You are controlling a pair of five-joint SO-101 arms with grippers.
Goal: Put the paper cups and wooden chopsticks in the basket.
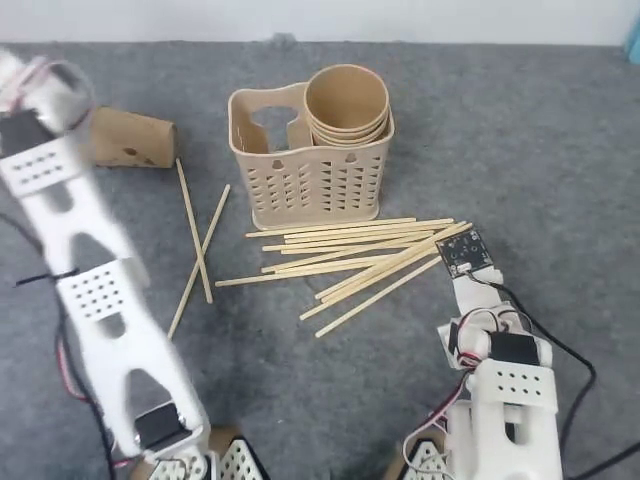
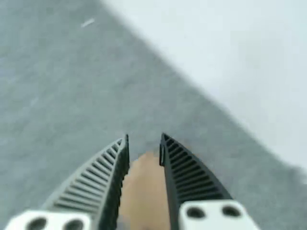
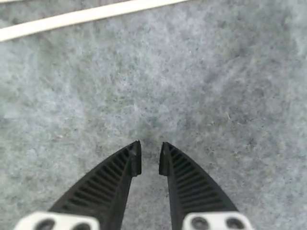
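Seen from above, a beige slotted basket [image 1: 300, 185] stands upright mid-bench on grey felt [image 1: 520, 130], with a stack of paper cups [image 1: 347, 103] nested in its right compartment. Another paper cup [image 1: 130, 138] lies on its side well left of the basket, at the blurred end of the left arm. A loose pile of wooden chopsticks [image 1: 350, 255] is fanned just in front of the basket, and two more chopsticks [image 1: 195, 240] cross to its left. The left wrist view shows the left gripper [image 2: 144, 143] part open and empty above the felt, that tan cup beyond its fingers, most of the cup hidden. The right gripper [image 3: 150, 149] hangs over bare felt, jaws nearly together and empty, one chopstick [image 3: 96, 14] crossing the felt ahead of its tips. Open felt lies right of the basket.
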